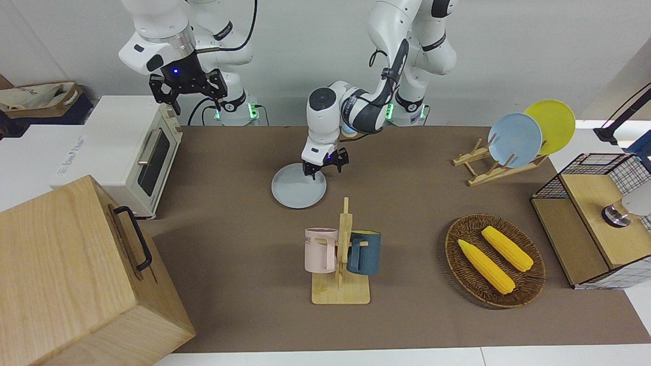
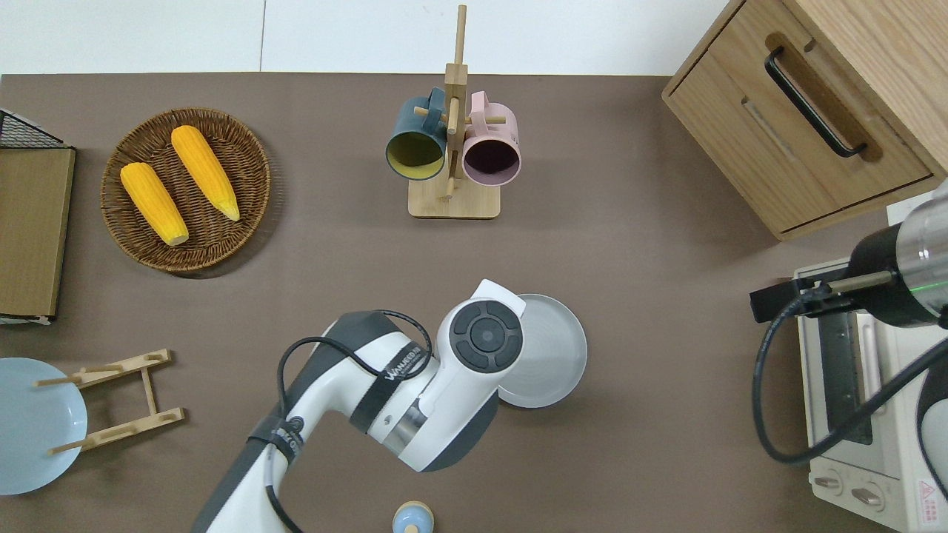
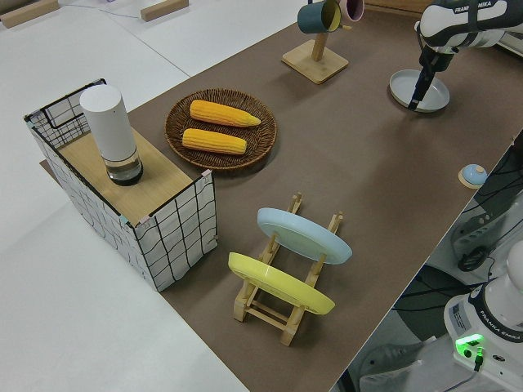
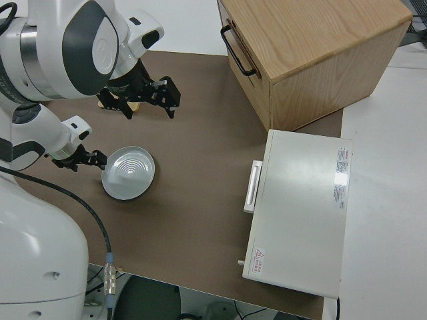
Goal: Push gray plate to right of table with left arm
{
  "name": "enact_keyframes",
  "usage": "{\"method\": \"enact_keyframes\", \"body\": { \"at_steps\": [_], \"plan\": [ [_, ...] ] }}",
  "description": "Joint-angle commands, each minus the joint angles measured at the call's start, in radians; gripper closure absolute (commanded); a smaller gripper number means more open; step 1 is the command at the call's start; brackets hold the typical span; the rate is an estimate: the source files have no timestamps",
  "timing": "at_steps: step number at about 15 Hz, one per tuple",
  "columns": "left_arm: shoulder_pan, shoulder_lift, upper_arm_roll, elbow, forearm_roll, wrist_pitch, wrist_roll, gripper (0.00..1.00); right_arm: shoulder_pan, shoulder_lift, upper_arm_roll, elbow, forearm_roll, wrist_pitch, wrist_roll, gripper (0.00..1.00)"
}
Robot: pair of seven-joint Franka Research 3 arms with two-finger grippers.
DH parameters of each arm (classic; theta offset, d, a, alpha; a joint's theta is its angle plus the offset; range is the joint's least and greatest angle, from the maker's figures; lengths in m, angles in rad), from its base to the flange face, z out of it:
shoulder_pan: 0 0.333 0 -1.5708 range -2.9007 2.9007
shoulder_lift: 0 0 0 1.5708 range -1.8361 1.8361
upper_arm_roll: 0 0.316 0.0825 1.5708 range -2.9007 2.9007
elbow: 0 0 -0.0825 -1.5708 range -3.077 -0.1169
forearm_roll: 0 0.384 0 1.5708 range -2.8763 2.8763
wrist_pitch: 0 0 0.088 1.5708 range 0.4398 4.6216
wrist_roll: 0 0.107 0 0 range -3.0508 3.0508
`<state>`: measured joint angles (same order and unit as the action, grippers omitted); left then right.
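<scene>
The gray plate (image 1: 298, 186) lies flat on the brown table (image 1: 229, 244), nearer to the robots than the mug rack; it also shows in the overhead view (image 2: 548, 363), the left side view (image 3: 418, 90) and the right side view (image 4: 129, 173). My left gripper (image 1: 324, 165) is open and empty, low at the plate's rim on the side toward the left arm's end; I cannot tell if it touches. In the overhead view its wrist hides it. It shows in the right side view (image 4: 87, 160). My right gripper (image 1: 188, 94) is open and parked.
A mug rack (image 1: 342, 264) with a pink and a blue mug stands farther out. A toaster oven (image 1: 137, 152) and wooden box (image 1: 71, 274) fill the right arm's end. A corn basket (image 1: 494, 260), plate rack (image 1: 488, 170) and wire basket (image 1: 595, 218) stand at the left arm's end.
</scene>
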<state>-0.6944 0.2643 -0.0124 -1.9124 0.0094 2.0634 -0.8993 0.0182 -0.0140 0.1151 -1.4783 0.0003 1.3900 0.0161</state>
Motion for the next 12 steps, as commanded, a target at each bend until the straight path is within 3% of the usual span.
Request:
{"method": "enact_keyframes", "body": {
  "at_steps": [1,6,12],
  "plan": [
    [0.111,-0.124,0.003,0.024,-0.019,-0.172,0.196,0.01,-0.02,-0.003,0.017,0.009,0.006,-0.016,0.013,0.017],
    [0.281,-0.263,0.003,0.05,-0.019,-0.311,0.354,0.01,-0.02,-0.003,0.015,0.009,0.004,-0.016,0.013,0.017],
    [0.473,-0.27,0.003,0.188,-0.019,-0.48,0.529,0.01,-0.02,-0.003,0.017,0.009,0.006,-0.016,0.013,0.017]
  ]
}}
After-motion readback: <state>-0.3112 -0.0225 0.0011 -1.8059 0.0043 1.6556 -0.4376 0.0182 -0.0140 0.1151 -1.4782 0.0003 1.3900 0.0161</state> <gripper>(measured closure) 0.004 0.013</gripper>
